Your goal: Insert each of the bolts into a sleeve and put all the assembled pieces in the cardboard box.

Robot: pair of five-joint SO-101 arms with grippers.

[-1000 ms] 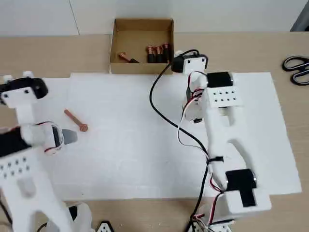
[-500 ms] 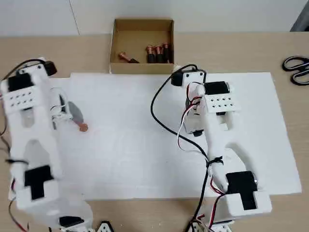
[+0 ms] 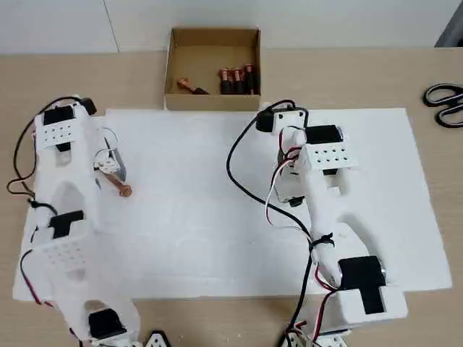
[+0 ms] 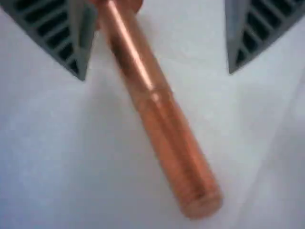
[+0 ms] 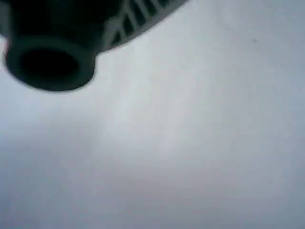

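Left tool point(image 4: 156, 71) sits low over the white sheet point(image 3: 217, 224) at the left side of the counter point(image 3: 130, 79). Its fingers point(image 4: 71, 38) are apart, with the copper bolt point(image 4: 157, 119) lying flat on the sheet between them. One finger is right at the head end and the other is clear of the bolt.

In the high view the bolt head point(image 3: 125, 191) pokes out just past the left tool point(image 3: 116, 170).

Right tool point(image 5: 90, 43) is clamped on a black sleeve point(image 5: 50, 64), open end toward the camera, above bare sheet. The right arm point(image 3: 322, 166) is mid-sheet, well apart from the bolt.

The cardboard box point(image 3: 168, 69) is at the far edge of the sheet. Inside it are three assembled pieces point(image 3: 237, 79) side by side, and one more point(image 3: 189, 87) lying angled.

Scissors point(image 3: 445, 101) lie on the counter at far right, off the sheet.
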